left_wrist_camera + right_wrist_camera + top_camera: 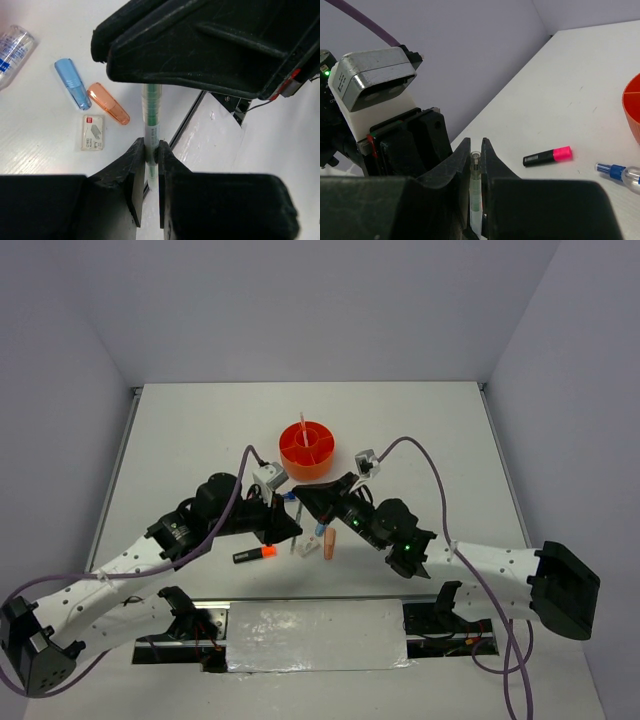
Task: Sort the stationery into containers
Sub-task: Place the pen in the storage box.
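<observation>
A thin green-clear pen (pixel 151 115) is held by both grippers at once. My left gripper (pixel 151 150) is shut on its lower part, and my right gripper (pixel 476 150) is shut on its upper end (pixel 476 175). From above, the two grippers (pixel 290 530) (pixel 306 502) meet over the table just in front of the orange tub (pixel 307 449), which has a pen standing in its centre cup. On the table lie a blue eraser (pixel 73 90), a salmon eraser (pixel 108 103), a white eraser (pixel 93 132), a blue-clear marker (pixel 620 173) and a pink-capped highlighter (pixel 547 156).
The erasers lie close under the two grippers. The tub's rim (pixel 632 110) is at the right edge of the right wrist view. The table's near edge and a metal rail (pixel 192 112) run well in front of the held pen. Grey walls close the table in.
</observation>
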Available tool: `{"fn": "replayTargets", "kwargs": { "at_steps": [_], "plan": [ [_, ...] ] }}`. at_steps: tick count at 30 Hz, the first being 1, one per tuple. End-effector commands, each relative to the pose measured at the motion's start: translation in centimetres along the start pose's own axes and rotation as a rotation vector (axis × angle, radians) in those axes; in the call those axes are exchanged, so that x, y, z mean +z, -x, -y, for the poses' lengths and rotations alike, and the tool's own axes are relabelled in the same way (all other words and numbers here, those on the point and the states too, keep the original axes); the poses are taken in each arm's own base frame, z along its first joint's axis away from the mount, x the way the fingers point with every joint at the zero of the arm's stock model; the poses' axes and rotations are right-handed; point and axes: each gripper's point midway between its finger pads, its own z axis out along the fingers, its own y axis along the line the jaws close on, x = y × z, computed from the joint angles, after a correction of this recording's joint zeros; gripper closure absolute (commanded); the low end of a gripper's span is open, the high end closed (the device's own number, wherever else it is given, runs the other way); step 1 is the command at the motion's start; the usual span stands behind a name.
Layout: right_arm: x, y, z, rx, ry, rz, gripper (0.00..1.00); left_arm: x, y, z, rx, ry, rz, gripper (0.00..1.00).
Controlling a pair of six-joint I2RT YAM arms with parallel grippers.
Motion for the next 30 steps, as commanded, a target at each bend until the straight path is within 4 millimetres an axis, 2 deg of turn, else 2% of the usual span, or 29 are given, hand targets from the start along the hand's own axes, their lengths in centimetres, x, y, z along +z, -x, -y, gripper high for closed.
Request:
{"fn": "replayTargets", "kwargs": {
  "at_steps": [1,3,5,6,7,8,9,10,11,12,16,18,19,21,22,23,24,25,26,27,28,29,30],
  "plan": [
    [-4.8,-13.0,3.6,-0.042,-0.055,-0.449,1.00,-6.2,18.2,6.6,0.222,-0.168,0.620,1.00],
    [-4.6,-12.9,3.1,-0.035,-0.017,-0.432,1.00,-6.7,18.5,6.4,0.226,-0.159,0.629,1.00],
    [-4.1,-11.9,2.3,-0.036,-0.003,-0.411,0.97,-6.3,17.8,6.4,0.235,-0.171,0.598,1.00],
    [-3.9,-11.4,1.4,-0.036,0.024,-0.413,0.92,-5.7,16.8,6.2,0.230,-0.175,0.568,1.00],
    [-3.1,-10.1,0.6,-0.042,0.033,-0.385,0.85,-5.2,16.0,5.9,0.226,-0.177,0.547,1.00],
    [-3.1,-9.3,0.2,-0.042,0.031,-0.377,0.73,-5.1,15.2,6.2,0.228,-0.196,0.536,1.00],
    [-2.8,-8.4,-0.3,-0.049,0.034,-0.360,0.68,-4.0,13.0,5.3,0.210,-0.187,0.493,1.00],
    [-2.2,-7.0,-0.6,-0.055,0.015,-0.328,0.66,-3.6,11.9,5.3,0.210,-0.192,0.478,1.00],
    [-2.1,-5.7,-1.2,-0.056,0.023,-0.296,0.65,-3.1,10.1,4.4,0.200,-0.173,0.458,1.00],
    [-1.9,-4.9,-1.5,-0.060,0.022,-0.278,0.65,-2.9,9.4,4.1,0.199,-0.164,0.450,1.00],
    [-1.2,-1.5,-1.6,-0.080,-0.009,-0.200,0.72,-1.9,6.3,2.9,0.199,-0.130,0.383,1.00],
    [-1.4,-0.8,-2.2,-0.079,0.020,-0.181,0.86,-1.3,5.3,2.3,0.197,-0.103,0.353,1.00],
    [-1.3,-0.4,-2.5,-0.076,0.031,-0.167,0.98,-1.1,5.1,2.4,0.195,-0.101,0.346,1.00],
    [-1.4,-0.1,-2.8,-0.072,0.044,-0.152,1.00,-0.7,4.8,1.4,0.169,-0.048,0.337,1.00],
    [-1.3,0.2,-2.9,-0.070,0.049,-0.136,1.00,-0.6,4.8,1.1,0.152,-0.025,0.336,0.96],
    [-1.2,0.6,-2.6,-0.090,0.034,-0.116,1.00,-0.6,5.2,0.7,0.133,0.004,0.340,0.86],
    [-1.1,1.0,-2.4,-0.106,0.023,-0.102,1.00,-0.6,4.9,-0.5,0.080,0.068,0.326,0.55],
    [-0.8,1.6,-1.8,-0.130,0.000,-0.086,1.00,-0.7,5.2,-0.9,0.051,0.104,0.324,0.32],
    [-0.5,2.1,-1.2,-0.179,-0.023,-0.075,1.00,-0.9,5.2,-1.5,0.021,0.148,0.314,0.13],
    [0.0,3.6,-0.4,-0.201,-0.074,-0.032,1.00,-1.3,5.4,-3.0,-0.043,0.253,0.324,0.01],
    [0.3,4.4,0.5,-0.224,-0.109,-0.011,1.00,-2.0,4.2,-4.4,-0.090,0.354,0.249,0.01],
    [0.7,6.2,2.0,-0.257,-0.155,0.039,1.00,-2.7,3.7,-5.4,-0.163,0.436,0.233,0.01],
    [1.1,7.8,2.8,-0.268,-0.179,0.099,1.00,-4.5,1.3,-8.3,-0.198,0.625,0.153,0.01]
  ]
}}
